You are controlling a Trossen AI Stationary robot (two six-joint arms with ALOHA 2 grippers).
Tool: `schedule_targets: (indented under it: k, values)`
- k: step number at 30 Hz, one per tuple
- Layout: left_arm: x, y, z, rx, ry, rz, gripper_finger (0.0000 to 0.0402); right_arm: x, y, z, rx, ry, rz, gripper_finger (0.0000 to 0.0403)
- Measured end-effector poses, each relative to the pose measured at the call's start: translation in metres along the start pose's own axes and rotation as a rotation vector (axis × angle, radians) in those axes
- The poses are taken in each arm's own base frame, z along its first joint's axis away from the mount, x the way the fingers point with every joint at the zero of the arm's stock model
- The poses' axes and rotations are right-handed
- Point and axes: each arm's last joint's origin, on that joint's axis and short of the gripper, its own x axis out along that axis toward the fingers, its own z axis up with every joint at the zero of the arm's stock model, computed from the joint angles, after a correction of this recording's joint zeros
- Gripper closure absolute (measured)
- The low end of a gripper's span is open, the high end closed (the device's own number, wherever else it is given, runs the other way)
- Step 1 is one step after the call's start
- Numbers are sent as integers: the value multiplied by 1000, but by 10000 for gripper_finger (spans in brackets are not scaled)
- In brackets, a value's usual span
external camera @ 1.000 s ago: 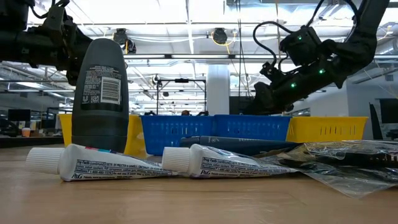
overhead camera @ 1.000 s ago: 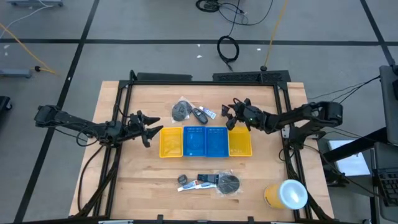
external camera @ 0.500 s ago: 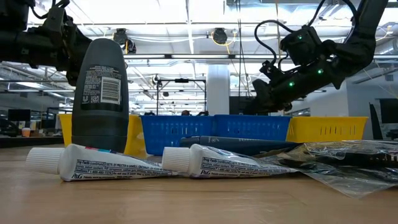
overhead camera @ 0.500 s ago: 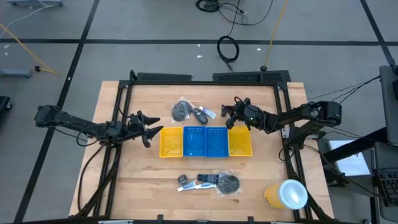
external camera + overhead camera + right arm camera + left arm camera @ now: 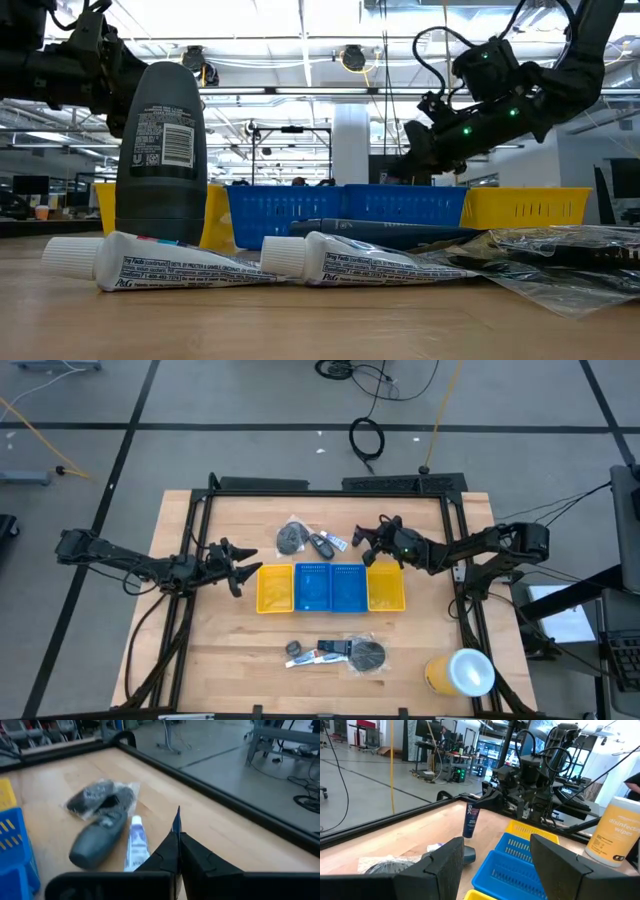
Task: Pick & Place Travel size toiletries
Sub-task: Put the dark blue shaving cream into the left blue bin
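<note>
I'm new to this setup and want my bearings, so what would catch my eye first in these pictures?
A bright row of yellow and blue trays sits mid-table. Just behind its right end, the right gripper is shut on a dark blue tube, held upright above the wood. The left gripper hovers open at the row's left end, and a large yellow-and-white cylinder stands at the front right corner.
</note>
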Motion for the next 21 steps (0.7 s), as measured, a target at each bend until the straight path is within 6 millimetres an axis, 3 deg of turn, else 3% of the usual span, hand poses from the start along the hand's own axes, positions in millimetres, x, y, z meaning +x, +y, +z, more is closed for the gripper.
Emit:
schedule_targets:
  k: [6, 13, 21]
  values:
    - [0, -2, 2, -25, -5, -59, 174, -7, 6, 18, 8, -68, 79, 402]
    - [5, -8, 13, -12, -24, -71, 174, -15, 33, 60, -67, -100, 162, 402]
    - [36, -29, 24, 59, 64, -91, 174, -22, 68, 93, -128, -123, 261, 403]
